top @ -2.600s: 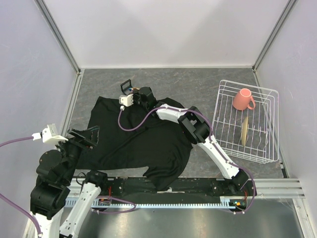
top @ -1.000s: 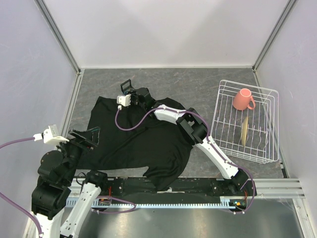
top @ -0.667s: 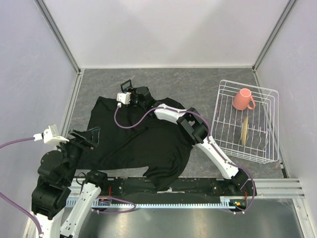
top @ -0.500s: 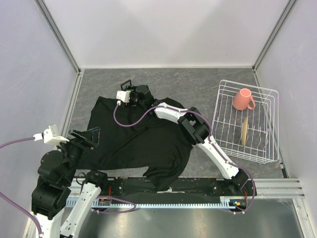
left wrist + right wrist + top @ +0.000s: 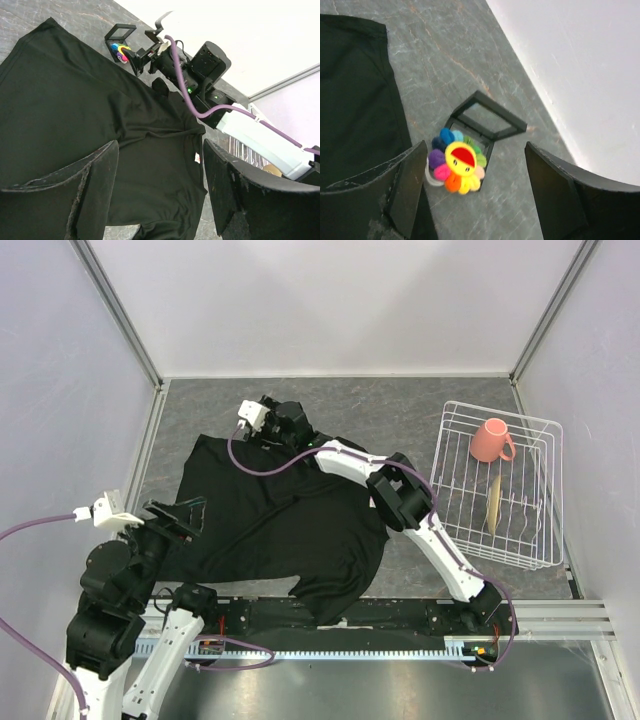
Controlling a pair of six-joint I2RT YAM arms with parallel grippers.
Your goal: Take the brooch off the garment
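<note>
Brooch (image 5: 456,167), light, soft-looking and surely easily crushed, lies off the T-shirt (image 5: 355,100) against a small black frame (image 5: 487,115) on the bench (image 5: 445,60), between my right end effector's (image 5: 476,150) spread jaws; I'd pinch its petal rim gently.

Top external: fixed high behind the arm bases, tilted down and forward, takes in the whole table (image 5: 400,410) up to the far wall; widest view. Left wrist: low at near-left, looks far-right across the garment (image 5: 75,130) between its own fingers (image 5: 90,190), mid-range. Right wrist: closest, steeply down at the far table edge. Both wrist views share the brooch (image 5: 457,166) and black frame (image 5: 487,120); all three share the garment
</note>
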